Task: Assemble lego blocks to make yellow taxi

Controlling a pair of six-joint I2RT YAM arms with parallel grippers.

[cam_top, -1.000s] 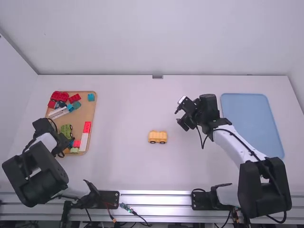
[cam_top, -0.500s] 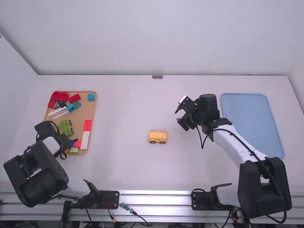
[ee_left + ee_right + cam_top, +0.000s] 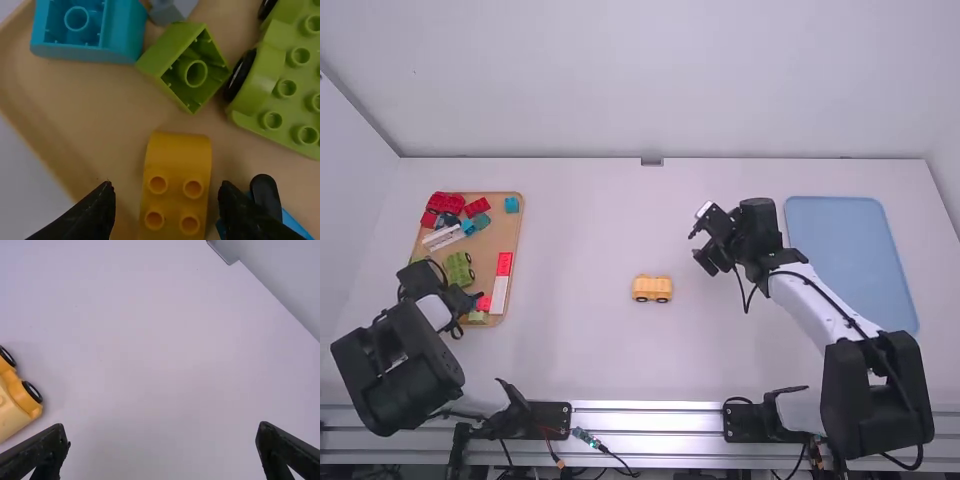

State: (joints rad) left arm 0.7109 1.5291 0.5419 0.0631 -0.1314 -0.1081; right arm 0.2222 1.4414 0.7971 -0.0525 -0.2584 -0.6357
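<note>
In the high view, the yellow car part (image 3: 652, 289) is sitting on its wheels on the white table (image 3: 580, 350), near the middle. The left gripper (image 3: 473, 298) is hanging over the near end of the brown tray (image 3: 503, 228), where the blocks are waiting. The right gripper (image 3: 696, 245) is hanging over the table, near the car part and holding nothing.

In the left wrist view, a smooth-ended yellow block (image 3: 177, 162) is lying in the tray with its bumps showing. The left fingers are staying wide of it, one on each side, and aren't squeezing anything. I'm guessing the robot is working on picking up this block for the taxi. Next, the fingers are needing to go down straight, pinch its sides and lift. A black wheel (image 3: 266, 195) is lying close to one finger, so that finger could be bumping it. A green block (image 3: 187, 67) is lying nearby too.

In the right wrist view, the right fingers are spread far apart with nothing between them. The wheeled yellow part is peeking in at the edge, waiting for its top, I think.
</note>
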